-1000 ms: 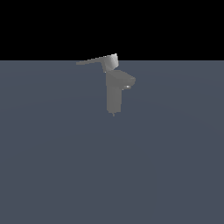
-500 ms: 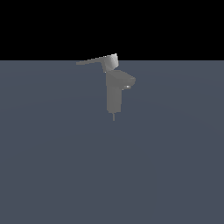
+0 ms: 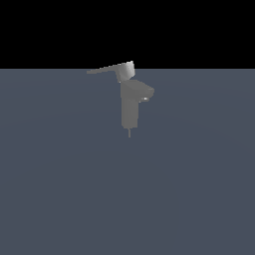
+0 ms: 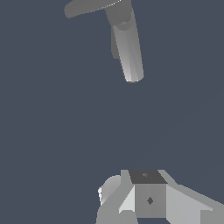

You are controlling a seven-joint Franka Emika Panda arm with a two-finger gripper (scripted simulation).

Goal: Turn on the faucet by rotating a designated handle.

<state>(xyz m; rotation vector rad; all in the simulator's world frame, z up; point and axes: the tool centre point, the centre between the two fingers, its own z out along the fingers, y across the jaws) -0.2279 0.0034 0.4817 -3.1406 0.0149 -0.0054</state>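
Closest thing in the wrist view is my own end effector (image 4: 148, 199), just the blocky gray body poking into the shot. The fingertips aren't visible, so I honestly can't tell how far open it is, and I see nothing in it. The exterior view doesn't catch it at all.

Past that there's a stretch of bare blue-gray desk (image 3: 64, 189), then the faucet (image 3: 130, 107), standing well apart from me in the middle of the scene. Upright column, stubby spout (image 3: 144, 93) angling toward the exterior view's right. On top sits the handle (image 3: 110, 69), a thin flat blade sticking out toward the exterior view's left from its hub.

What could go wrong, I think: I've got a long approach ahead, and the spout and blade both stick out of the same column. Come in too low and I'd shove the spout or column instead. The blade's thin too, so a glancing push could slip off its edge without turning it.
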